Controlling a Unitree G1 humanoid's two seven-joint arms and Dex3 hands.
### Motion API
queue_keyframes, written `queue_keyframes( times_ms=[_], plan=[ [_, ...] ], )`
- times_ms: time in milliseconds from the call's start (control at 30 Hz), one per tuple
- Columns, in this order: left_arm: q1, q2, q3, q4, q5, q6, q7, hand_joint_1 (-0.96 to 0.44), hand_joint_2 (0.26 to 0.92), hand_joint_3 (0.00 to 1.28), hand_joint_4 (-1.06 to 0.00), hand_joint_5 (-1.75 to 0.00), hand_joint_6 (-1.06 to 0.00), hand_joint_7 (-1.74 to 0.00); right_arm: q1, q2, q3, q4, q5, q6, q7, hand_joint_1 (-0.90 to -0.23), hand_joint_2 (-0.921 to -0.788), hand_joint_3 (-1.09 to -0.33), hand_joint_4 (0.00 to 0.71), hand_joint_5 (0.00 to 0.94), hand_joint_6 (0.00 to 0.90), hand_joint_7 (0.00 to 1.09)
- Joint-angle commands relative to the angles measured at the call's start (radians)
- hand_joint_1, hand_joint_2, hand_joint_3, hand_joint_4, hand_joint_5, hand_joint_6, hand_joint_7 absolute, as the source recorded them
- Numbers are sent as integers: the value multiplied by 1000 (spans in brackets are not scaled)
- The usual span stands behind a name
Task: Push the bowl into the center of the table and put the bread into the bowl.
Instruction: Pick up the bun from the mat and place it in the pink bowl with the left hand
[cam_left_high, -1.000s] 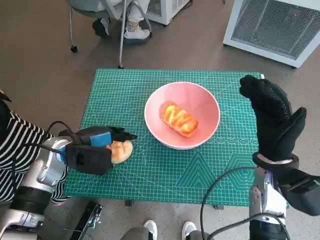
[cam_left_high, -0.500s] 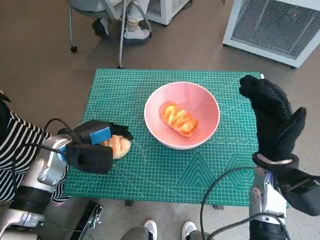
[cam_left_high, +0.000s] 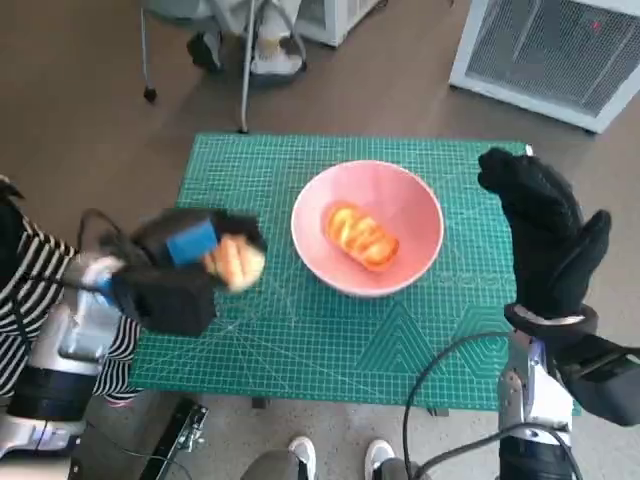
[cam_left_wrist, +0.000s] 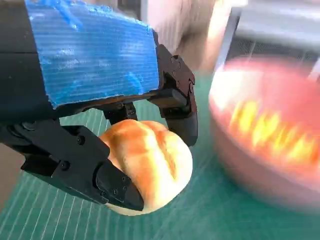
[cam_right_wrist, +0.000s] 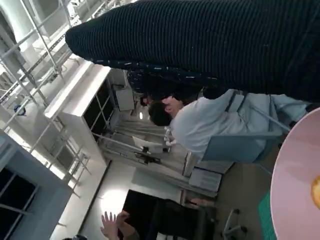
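Now, in the head view, the left hand (cam_left_high: 180, 262) holds a bread roll (cam_left_high: 236, 262) and has lifted it from the green cutting mat (cam_left_high: 300, 330); half a second ago the roll was lower and nearer to the front edge of the mat, and the hand is blurred, so I judge it is moving. The pink bowl (cam_left_high: 368, 228) stands just beside the roll, on the side away from the left arm, about in the middle of the mat, and it already has one glazed bread piece (cam_left_high: 362, 237) inside. The bowl has not moved on the mat; the whole picture shifted a little, which is the camera. The right hand (cam_left_high: 545, 232) is raised at the far side of the bowl, near its rim but apart from it, with fingers stretched and nothing in it, as before. In the left wrist view, the black fingers (cam_left_wrist: 107, 182) of the left hand (cam_left_wrist: 95, 115) close on the bread roll (cam_left_wrist: 147, 170) from two sides, and the roll is clear above the mat (cam_left_wrist: 210, 215). The bowl (cam_left_wrist: 265, 160) is blurred and close in front of the fingers. In the right wrist view, the glove of the right hand (cam_right_wrist: 210, 45) is a dark band, the rim of the bowl (cam_right_wrist: 295, 175) shows at one edge, and a person (cam_right_wrist: 210, 122) sits behind. I judge the grasping step is done, and the roll only needs to be carried over the rim and released.
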Motion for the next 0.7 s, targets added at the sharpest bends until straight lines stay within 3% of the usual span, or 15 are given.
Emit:
queue_keyframes(
  times_ms=[33, 500, 700],
  plan=[
    [-73, -38, 23, -56, -35, 20, 18, 3, 920, 87, -700, -1207, -571, -1168, 13, -5, -4, 12, 2, 6, 7, -667, -921, -730, 180, 0, 112, 395],
    [-203, -203, -57, -102, 14, 80, 76, 2, 920, 67, -726, -1204, -597, -1118, 26, -1, -3, -2, -1, 4, 4, -667, -921, -731, 180, 0, 111, 396],
    [-217, -217, -70, -92, 33, 81, 77, 2, 920, 62, -734, -1202, -601, -1105, 29, 0, -3, -7, -1, 6, 2, -667, -921, -731, 180, 0, 111, 396]
  ],
)
